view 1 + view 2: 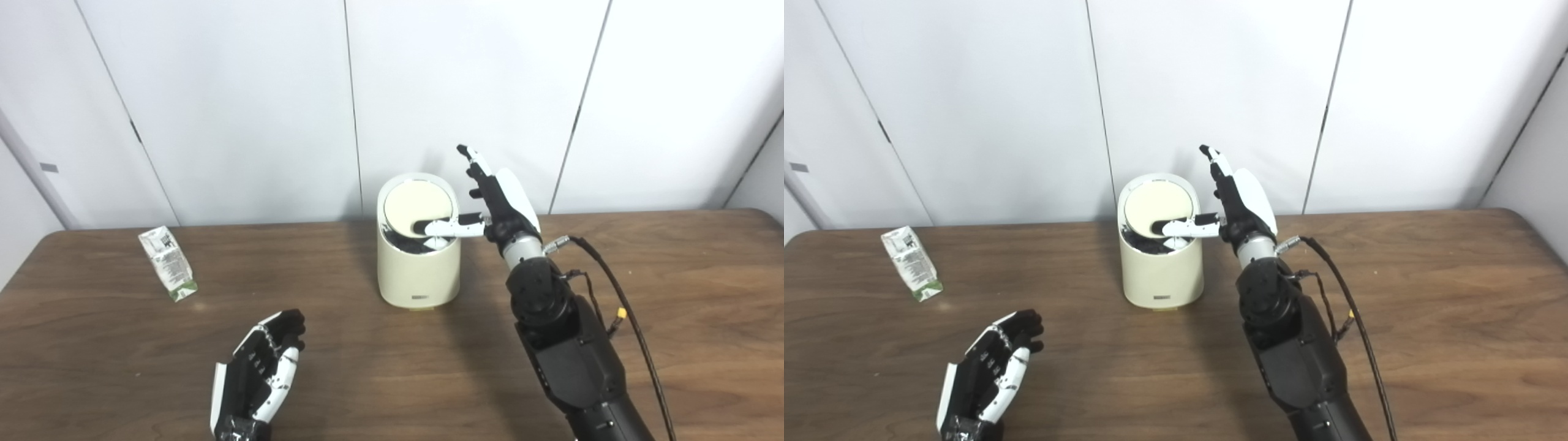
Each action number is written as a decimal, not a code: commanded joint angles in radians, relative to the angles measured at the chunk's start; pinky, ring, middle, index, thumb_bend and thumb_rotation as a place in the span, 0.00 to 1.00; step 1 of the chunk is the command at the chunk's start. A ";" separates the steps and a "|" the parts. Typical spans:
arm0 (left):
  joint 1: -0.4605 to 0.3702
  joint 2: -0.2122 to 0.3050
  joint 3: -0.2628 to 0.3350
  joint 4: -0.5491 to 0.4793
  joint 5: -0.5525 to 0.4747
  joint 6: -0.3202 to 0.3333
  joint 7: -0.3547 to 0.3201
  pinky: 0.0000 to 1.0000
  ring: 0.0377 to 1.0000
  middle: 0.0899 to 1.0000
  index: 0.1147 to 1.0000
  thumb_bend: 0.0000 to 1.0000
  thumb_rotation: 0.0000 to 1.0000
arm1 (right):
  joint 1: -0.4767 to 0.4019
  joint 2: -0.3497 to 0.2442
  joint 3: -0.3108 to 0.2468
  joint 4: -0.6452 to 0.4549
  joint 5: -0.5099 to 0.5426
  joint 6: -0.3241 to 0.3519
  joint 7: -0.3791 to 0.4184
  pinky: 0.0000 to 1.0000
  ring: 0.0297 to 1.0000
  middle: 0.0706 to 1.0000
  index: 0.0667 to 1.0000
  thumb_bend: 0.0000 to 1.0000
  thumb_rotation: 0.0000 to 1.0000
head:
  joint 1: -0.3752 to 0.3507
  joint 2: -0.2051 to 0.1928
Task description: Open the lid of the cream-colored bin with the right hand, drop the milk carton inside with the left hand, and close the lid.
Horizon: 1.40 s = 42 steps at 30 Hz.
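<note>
Left eye view: right robot hand (499, 205) spread, fingers up, thumb laid across the tilted lid (418, 207) of the cream bin (418, 269), dark gap at the front, so opening looks underway, not finished. Left robot hand (260, 367) loosely spread, empty, low over the surface (392, 380); milk carton (167, 262) lies far left, not picked up; drop and close remain. Carton print and bin's small front label unreadable.

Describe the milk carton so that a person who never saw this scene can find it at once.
Start at the brown wooden table and find the cream-colored bin near its far edge. Far to the bin's left, the milk carton lies alone on the wood, beyond the left hand. It is the only small white box with fine print and a green end.
</note>
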 commanded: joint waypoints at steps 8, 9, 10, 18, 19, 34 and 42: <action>-0.014 -0.007 -0.004 -0.021 0.009 -0.032 0.005 0.68 0.73 0.71 0.69 0.26 0.30 | -0.033 -0.015 0.009 -0.017 -0.018 0.012 -0.019 0.81 0.93 0.99 0.96 0.93 0.21 | -0.002 0.003; -0.014 -0.007 -0.004 -0.022 0.009 -0.031 0.004 0.69 0.73 0.71 0.69 0.26 0.31 | -0.031 -0.015 0.008 -0.019 -0.016 0.014 -0.020 0.83 0.94 0.99 0.96 0.93 0.21 | -0.003 0.003; -0.013 -0.006 -0.004 -0.024 0.010 -0.028 0.004 0.69 0.73 0.71 0.69 0.26 0.31 | -0.028 -0.015 0.007 -0.020 -0.015 0.015 -0.022 0.83 0.94 0.99 0.96 0.93 0.20 | -0.003 0.003; -0.006 -0.010 -0.009 -0.034 0.010 -0.019 0.002 0.70 0.74 0.72 0.69 0.26 0.32 | -0.019 -0.011 0.010 -0.021 -0.018 0.029 -0.036 0.82 0.93 0.98 0.96 0.90 0.23 | 0.005 0.007; -0.005 -0.012 -0.010 -0.036 0.013 -0.017 0.004 0.69 0.74 0.72 0.69 0.26 0.31 | -0.017 -0.010 0.011 -0.019 -0.020 0.028 -0.041 0.82 0.93 0.98 0.95 0.89 0.22 | 0.007 0.007; 0.003 -0.024 -0.009 -0.052 0.027 -0.014 0.010 0.68 0.73 0.71 0.68 0.26 0.29 | -0.015 -0.018 0.042 0.035 -0.038 -0.004 -0.104 0.79 0.91 0.96 0.92 0.90 0.15 | 0.016 0.014; 0.004 -0.022 -0.007 -0.063 0.033 0.002 0.016 0.69 0.73 0.71 0.68 0.27 0.30 | -0.010 -0.028 0.061 0.036 -0.029 -0.012 -0.105 0.80 0.92 0.97 0.93 0.91 0.18 | 0.014 0.014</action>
